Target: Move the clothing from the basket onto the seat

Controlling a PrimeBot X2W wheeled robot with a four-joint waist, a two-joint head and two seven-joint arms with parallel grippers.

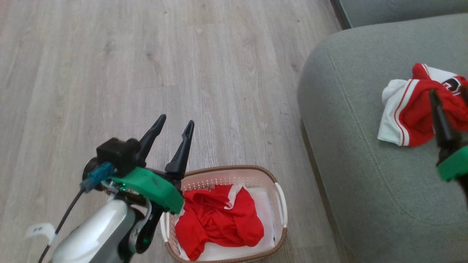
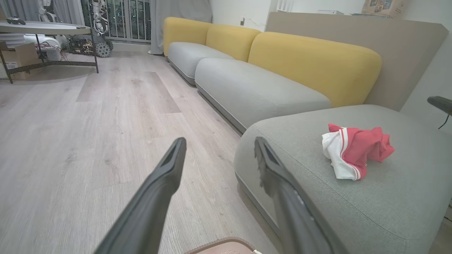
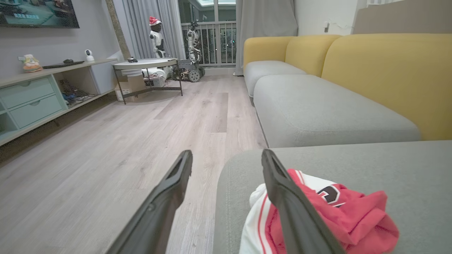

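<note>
Because the soft, light red fabric garment [image 1: 219, 219] near the spread left tool [image 1: 176, 119] crumples, pinch a raised fold.

The left gripper [image 1: 176, 122] hides part of the basket [image 1: 280, 199]; the right gripper [image 1: 449, 91] is blurred and cropped.

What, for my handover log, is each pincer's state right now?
Left pincer: open, holding nothing.
Right pincer: open, holding nothing.
</note>
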